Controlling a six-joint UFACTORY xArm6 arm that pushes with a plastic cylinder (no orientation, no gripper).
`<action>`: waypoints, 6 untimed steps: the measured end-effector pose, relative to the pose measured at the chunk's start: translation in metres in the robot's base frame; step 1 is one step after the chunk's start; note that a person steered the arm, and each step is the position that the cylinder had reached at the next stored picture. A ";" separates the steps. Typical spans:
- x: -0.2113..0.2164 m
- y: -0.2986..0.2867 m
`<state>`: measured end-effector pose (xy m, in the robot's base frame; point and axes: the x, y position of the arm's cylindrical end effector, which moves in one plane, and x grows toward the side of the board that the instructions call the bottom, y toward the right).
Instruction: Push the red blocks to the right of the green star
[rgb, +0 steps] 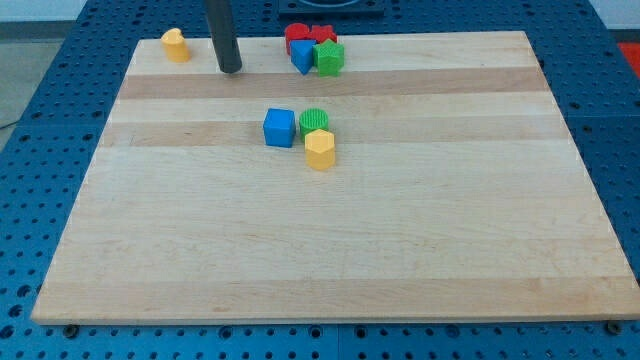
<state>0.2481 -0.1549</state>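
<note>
My tip rests on the board near the view's top, left of the top cluster and apart from it. In that cluster a green star sits on the right. A red round block and a red star-like block lie just above and to the left of the green star, at the board's top edge. A blue block touches the green star's left side.
A yellow block stands at the top left, left of my tip. Mid-board are a blue cube, a green cylinder and a yellow hexagonal block, close together. The wooden board lies on a blue pegboard.
</note>
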 end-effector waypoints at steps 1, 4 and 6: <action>-0.030 -0.007; -0.055 0.040; -0.023 0.235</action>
